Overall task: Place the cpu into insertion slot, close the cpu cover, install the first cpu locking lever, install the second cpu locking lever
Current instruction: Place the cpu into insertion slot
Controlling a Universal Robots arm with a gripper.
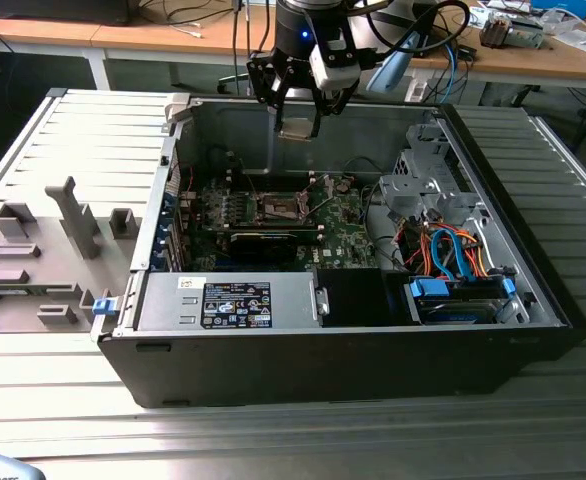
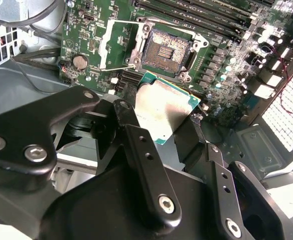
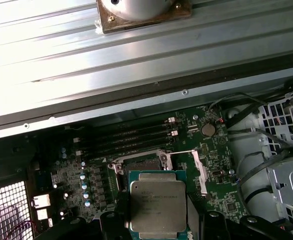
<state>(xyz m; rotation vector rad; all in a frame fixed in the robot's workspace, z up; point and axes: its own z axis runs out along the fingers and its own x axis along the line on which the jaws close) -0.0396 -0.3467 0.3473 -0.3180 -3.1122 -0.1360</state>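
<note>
exterior view: gripper [image 1: 300, 128] clamped on the cpu [image 1: 296, 131], up above the open case [image 1: 373, 350]. second wrist view: cpu hangs near the bare insertion slot [image 2: 165, 50], not in it; cpu cover [image 2: 105, 48] flipped open beside the slot.

- A ribbed metal table [image 1: 373, 440] is seen, built of long parallel slats (silvery-grey throughout).
- An open dark computer case [image 1: 323, 365] is laid on its side on the slats, across the middle and the exterior view's right.
- Grey fixture blocks [image 1: 13, 222] and an upright grey post [image 1: 73, 215] are set on the slats at the exterior view's left, beside the case.
</note>
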